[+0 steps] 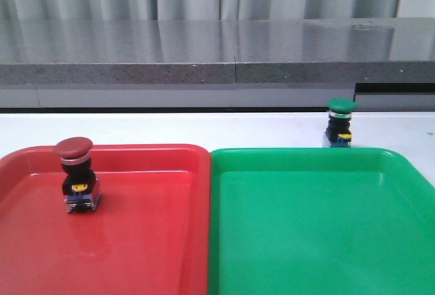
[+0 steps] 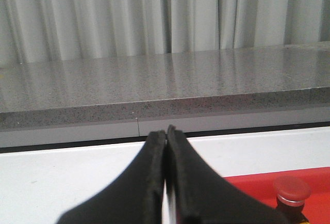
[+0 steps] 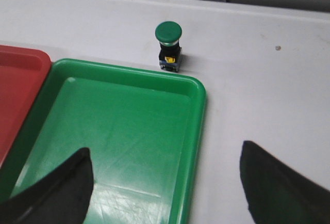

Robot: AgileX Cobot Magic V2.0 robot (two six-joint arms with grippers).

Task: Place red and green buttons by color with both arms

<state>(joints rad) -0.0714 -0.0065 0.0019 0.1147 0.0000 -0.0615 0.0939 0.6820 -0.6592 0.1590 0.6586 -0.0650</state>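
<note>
Here the red button [image 1: 77, 176] stands upright inside the red tray [image 1: 156, 240], toward its far left corner, while the green button [image 1: 340, 124] stands on the white desk [image 1: 204, 128] just beyond the far rim of the green tray [image 1: 319, 227]. The left end effector [image 2: 166, 136] has its fingers pressed together with nothing between them. The right end effector [image 3: 165, 182] is spread wide and empty, above the green tray's right part.
</note>
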